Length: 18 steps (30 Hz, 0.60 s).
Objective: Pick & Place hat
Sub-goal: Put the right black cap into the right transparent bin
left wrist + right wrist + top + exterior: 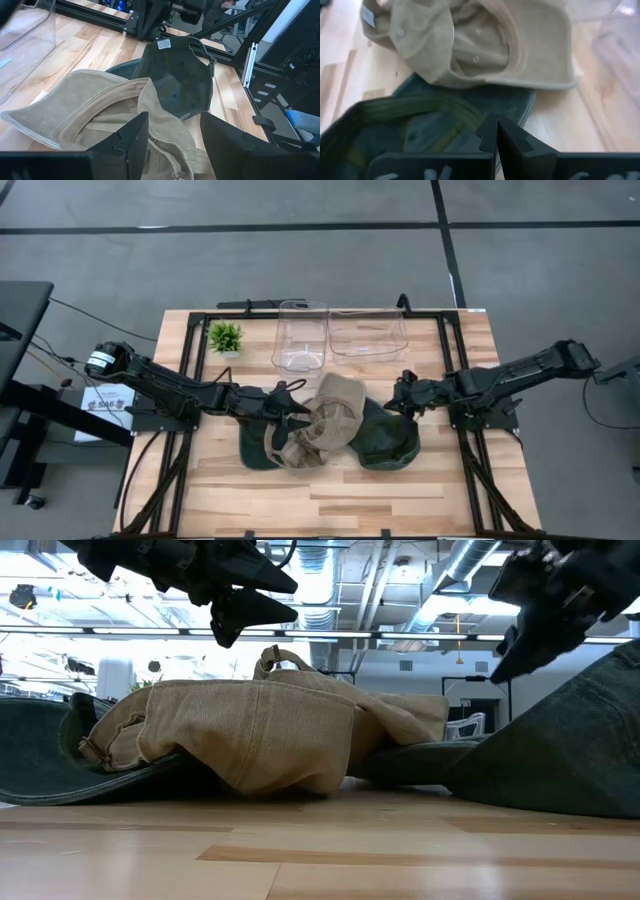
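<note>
Your left gripper (297, 402) hovers with jaws partly open and empty, just over the left edge of the crumpled tan cotton cap (325, 430). That cap lies mid-worktop, draped across a dark green cap (258, 445) at left and another dark green cap (388, 437) at right. Over the right one, your right gripper (397, 404) has its jaws pressed together, holding nothing.

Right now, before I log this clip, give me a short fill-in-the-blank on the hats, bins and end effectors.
1. The tan hat lies partly on top of two dark ____ hats.
2. The left end effector hangs above the tan hat with its fingers ____.
3. The right end effector has its fingers ____.
4. Behind the hats stand two clear, empty ____.

Missing words: green; open; shut; bins
</note>
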{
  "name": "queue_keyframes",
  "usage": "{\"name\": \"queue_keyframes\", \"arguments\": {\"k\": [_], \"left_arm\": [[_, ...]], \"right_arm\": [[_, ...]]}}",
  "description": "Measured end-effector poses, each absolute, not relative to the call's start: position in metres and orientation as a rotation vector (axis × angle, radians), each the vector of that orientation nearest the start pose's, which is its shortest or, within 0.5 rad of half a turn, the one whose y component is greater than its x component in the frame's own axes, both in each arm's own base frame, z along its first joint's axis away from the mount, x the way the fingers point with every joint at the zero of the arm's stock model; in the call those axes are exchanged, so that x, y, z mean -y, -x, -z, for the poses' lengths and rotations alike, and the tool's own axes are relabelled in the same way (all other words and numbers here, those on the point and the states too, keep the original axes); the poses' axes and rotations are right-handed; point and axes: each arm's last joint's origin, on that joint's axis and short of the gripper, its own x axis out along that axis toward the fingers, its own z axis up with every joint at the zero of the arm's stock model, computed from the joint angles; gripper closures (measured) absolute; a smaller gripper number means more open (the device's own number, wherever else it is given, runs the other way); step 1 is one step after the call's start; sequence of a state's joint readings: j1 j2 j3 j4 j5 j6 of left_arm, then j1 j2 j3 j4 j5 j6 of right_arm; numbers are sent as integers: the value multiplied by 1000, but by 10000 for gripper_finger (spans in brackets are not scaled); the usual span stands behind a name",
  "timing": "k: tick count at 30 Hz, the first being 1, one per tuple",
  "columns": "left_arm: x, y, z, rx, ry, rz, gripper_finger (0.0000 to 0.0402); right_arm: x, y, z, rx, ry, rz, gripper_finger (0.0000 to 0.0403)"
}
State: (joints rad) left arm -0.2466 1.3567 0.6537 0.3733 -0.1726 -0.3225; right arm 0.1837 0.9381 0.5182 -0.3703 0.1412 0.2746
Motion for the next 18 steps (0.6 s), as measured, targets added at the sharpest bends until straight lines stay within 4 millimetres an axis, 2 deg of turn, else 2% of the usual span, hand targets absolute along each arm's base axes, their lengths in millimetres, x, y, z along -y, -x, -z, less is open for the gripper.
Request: {"name": "queue_keyframes", "arguments": {"k": [6, 18], "left_arm": [[64, -273, -218, -330, 251, 21, 224], [64, -273, -218, -329, 251, 21, 224]], "right_arm": [[-24, -189, -187, -864, -175, 90, 384], [-17, -197, -174, -933, -202, 110, 264]]}}
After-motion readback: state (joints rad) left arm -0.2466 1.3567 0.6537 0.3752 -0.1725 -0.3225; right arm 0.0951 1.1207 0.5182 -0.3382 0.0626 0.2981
